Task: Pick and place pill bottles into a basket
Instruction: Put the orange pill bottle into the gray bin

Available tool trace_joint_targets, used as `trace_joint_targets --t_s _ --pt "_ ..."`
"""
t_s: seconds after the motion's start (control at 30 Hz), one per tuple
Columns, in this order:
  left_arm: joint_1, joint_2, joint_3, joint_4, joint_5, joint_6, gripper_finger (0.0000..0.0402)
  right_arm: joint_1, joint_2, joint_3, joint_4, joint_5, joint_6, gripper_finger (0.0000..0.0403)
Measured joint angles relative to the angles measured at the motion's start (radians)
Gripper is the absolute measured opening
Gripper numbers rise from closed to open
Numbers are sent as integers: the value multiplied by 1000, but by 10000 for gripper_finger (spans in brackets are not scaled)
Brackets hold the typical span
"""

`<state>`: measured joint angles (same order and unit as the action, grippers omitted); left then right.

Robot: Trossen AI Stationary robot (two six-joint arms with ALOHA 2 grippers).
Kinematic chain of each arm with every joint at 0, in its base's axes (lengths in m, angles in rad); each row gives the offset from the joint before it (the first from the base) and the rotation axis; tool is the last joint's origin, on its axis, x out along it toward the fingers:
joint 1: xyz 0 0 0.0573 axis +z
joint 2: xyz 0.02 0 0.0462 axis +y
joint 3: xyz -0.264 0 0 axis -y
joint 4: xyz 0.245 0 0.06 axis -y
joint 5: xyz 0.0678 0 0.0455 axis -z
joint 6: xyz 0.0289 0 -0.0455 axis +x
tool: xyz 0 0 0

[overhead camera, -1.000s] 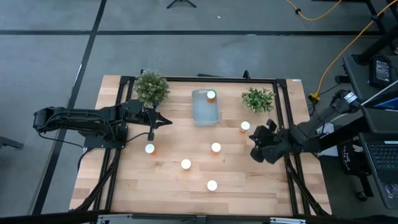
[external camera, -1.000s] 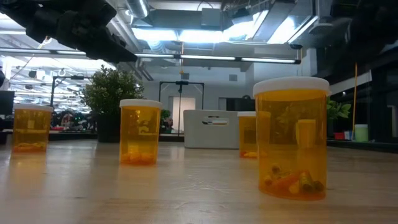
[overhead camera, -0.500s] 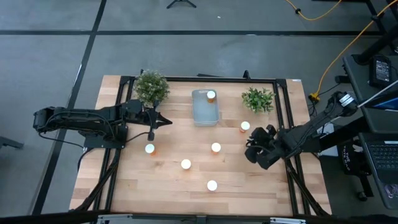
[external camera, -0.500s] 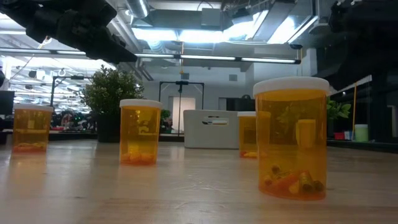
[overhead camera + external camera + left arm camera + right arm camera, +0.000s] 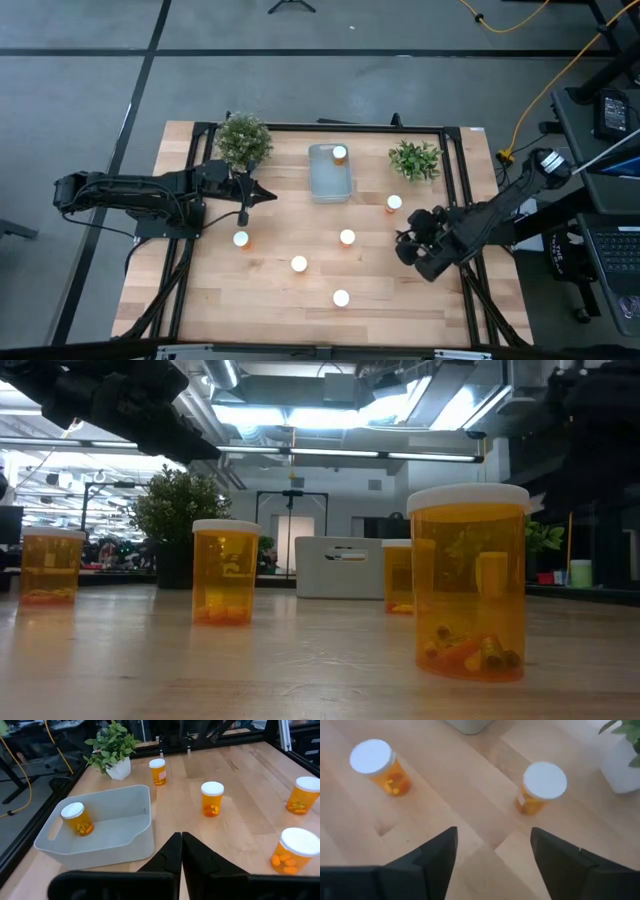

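The pale basket stands at the table's far middle with one orange pill bottle upright in its far right corner; this bottle also shows in the left wrist view. Several more bottles stand upright on the wood: one near the right plant, one at the middle, one at the left and two nearer the front. My left gripper is shut and empty, left of the basket. My right gripper is open and empty, right of the middle bottle.
Two green potted plants stand on either side of the basket at the far edge. A black frame runs along the table's sides. Bare wood lies near the front left.
My right gripper has moved a little toward the table's near edge and is opening. My left arm and the bottles have kept still.
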<state>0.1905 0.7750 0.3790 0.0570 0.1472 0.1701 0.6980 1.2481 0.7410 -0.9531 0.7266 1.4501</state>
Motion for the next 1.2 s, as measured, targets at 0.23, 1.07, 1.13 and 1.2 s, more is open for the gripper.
trace_joint_targets --t_s 0.23,1.07,1.13,1.2 --pt "0 0 0 0 0 -4 5 75 0 -138 103 39 162 260" --pt "0 0 0 -1 0 -19 4 -203 0 -158 198 4 63 261" --pt "0 0 0 -1 0 -19 5 -231 0 -158 210 -21 54 261" --pt "0 0 0 -1 0 -19 7 -254 0 -158 222 -33 32 261"
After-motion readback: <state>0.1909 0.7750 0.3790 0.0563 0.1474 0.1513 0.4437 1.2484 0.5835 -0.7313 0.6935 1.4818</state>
